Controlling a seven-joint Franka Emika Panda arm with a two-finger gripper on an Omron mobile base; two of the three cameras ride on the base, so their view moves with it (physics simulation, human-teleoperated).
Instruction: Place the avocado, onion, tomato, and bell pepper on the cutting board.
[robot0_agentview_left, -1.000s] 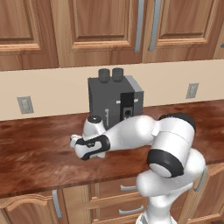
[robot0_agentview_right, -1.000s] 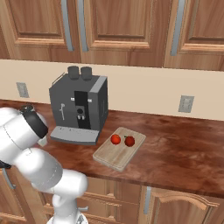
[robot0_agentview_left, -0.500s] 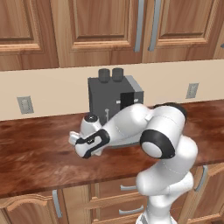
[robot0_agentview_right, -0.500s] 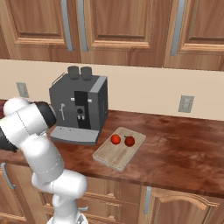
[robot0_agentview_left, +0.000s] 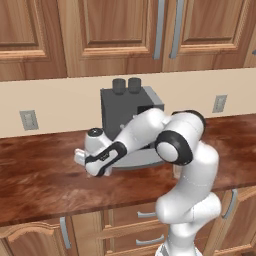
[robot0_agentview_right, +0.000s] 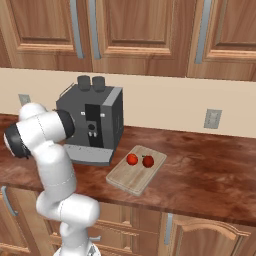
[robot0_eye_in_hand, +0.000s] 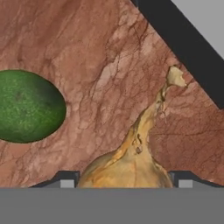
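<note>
Gripper (robot0_agentview_left: 85, 167) low over the counter (robot0_agentview_left: 40, 170), left of the coffee machine (robot0_agentview_left: 131, 112), with the onion (robot0_eye_in_hand: 131, 164) between its tips.

In the hand view the jaws stand apart at 7 and 5 o'clock, flanking the bulb; contact cannot be told. A good grasp would likely centre on the bulb, not the stalk pointing to 1 o'clock. The avocado (robot0_eye_in_hand: 26, 106) lies apart at 9 o'clock. The tomato (robot0_agentview_right: 132, 159) and bell pepper (robot0_agentview_right: 148, 161) already sit on the cutting board (robot0_agentview_right: 135, 177); the coffee machine stands between onion and board, so the carry probably must clear it.
</note>
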